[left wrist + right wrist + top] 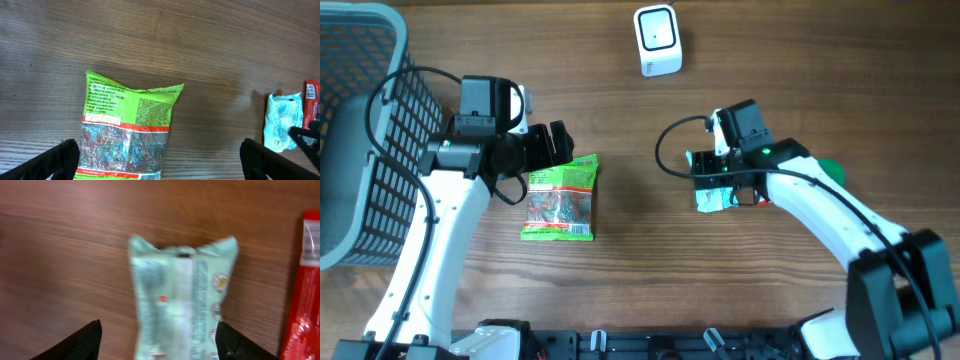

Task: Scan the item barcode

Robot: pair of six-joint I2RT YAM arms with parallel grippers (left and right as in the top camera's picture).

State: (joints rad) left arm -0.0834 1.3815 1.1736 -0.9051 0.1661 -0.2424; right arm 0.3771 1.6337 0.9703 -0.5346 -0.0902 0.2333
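1. Right gripper [159,342]: jaws spread, straddling the mint-green packet [180,305] and not pinching it.
2. The packet lies flat on the wooden table [60,255], seam side up, just beside a red wrapper [305,295]. No barcode readable from here.
3. Looks like the grasp step. Next move would be to pinch across the packet, lift it, and turn its barcode toward the white scanner [657,40], which sits well apart.
4. Left gripper [160,162] hangs wide open over a green snack bag [127,130].

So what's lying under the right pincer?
A pale mint packet lies on the table below the open right pincer, a red packet beside it. Overhead, the arm covers part of it; its underside is hidden.
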